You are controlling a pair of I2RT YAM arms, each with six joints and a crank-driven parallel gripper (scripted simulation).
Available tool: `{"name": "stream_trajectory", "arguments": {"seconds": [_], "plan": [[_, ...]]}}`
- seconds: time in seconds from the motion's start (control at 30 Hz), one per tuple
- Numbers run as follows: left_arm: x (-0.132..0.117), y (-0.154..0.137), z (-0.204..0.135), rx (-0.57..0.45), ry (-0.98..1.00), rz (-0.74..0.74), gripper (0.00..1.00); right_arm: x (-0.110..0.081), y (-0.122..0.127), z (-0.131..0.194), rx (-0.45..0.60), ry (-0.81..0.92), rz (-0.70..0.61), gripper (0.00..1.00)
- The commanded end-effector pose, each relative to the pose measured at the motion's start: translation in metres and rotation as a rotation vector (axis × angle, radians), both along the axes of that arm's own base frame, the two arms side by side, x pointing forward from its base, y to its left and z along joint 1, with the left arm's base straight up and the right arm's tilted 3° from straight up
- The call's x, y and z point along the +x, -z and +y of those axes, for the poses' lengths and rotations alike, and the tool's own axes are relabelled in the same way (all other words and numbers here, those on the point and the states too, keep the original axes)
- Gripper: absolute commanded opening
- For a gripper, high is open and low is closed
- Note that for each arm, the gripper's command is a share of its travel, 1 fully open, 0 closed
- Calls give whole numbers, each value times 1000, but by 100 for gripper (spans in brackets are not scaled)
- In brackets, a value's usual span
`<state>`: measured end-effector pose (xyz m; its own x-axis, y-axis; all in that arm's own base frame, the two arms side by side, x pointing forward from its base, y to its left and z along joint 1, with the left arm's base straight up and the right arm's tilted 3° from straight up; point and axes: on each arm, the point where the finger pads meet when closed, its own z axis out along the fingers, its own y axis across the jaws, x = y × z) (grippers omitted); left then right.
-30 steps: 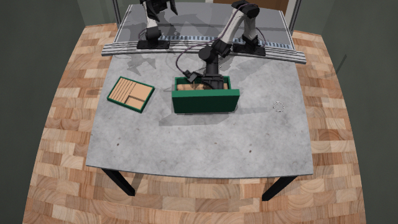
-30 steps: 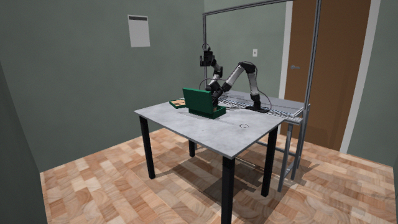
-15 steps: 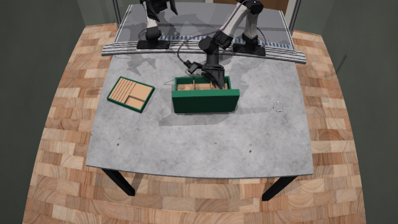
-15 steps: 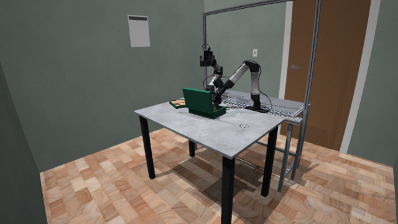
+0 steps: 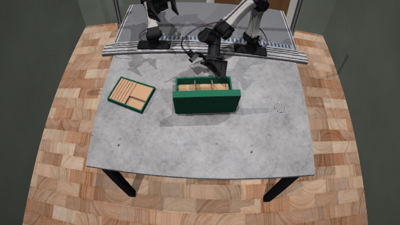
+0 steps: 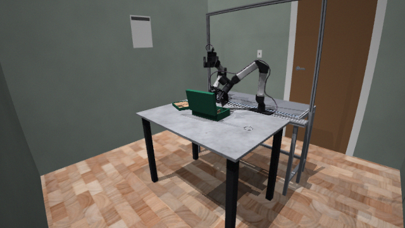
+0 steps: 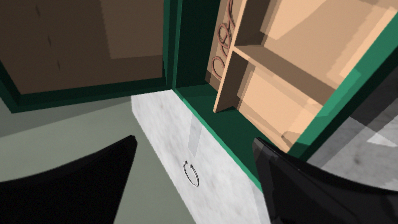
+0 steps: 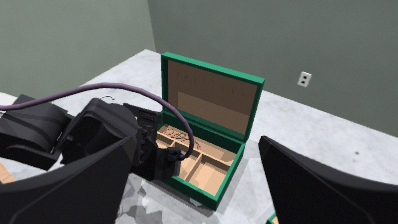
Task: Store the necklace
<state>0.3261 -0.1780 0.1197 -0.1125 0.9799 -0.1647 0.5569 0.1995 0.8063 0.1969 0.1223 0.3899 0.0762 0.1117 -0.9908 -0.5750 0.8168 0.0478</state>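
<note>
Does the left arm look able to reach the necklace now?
Probably yes: the left gripper is open near the box, and the lid stands up.

You have a shallow green-rimmed tray with tan slots and sections [image 5: 125, 105] [image 6: 176, 107] [image 8: 272, 218] lying on the gray, stone-look tabletop [image 5: 187, 150] [image 6: 202, 136] [image 7: 170, 135], which stands on black legs [image 6: 149, 149] [image 5: 120, 184]. Under it you see a wood-block floor [image 5: 187, 206] [image 6: 111, 177]. Around you are gray-green walls [image 5: 19, 78] [image 6: 95, 79] [image 7: 100, 165] [image 8: 300, 40], with a pale rectangular sheet, dark-banded at the top [image 6: 142, 33], a white wall outlet [image 6: 259, 53] [image 8: 304, 79], and a brown door [image 5: 275, 6] [image 6: 332, 63] with a gray lever handle [image 6: 300, 68].
</note>
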Motion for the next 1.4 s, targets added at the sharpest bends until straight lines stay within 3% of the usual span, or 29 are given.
{"name": "stream_trajectory", "arguments": {"seconds": [0.0,0.43,0.5,0.6,0.73,0.93,1.37], "plan": [[4,-13,-11,-194,-90,148,100,-1,-6,0,5,-1,-17,100],[47,-93,-49,-763,-284,322,100,-1,-6,0,5,-1,-17,100],[47,-93,-49,-763,-284,322,100,-1,-6,0,5,-1,-17,100],[59,-111,-55,-887,-325,356,100,-1,-6,0,5,-1,-17,100],[71,-126,-58,-979,-355,373,100,-1,-6,0,5,-1,-17,100],[83,-137,-56,-1010,-357,342,100,-1,-6,0,5,-1,-17,100],[83,-137,-56,-1010,-355,343,100,-1,-6,0,5,-1,-17,100]]}}
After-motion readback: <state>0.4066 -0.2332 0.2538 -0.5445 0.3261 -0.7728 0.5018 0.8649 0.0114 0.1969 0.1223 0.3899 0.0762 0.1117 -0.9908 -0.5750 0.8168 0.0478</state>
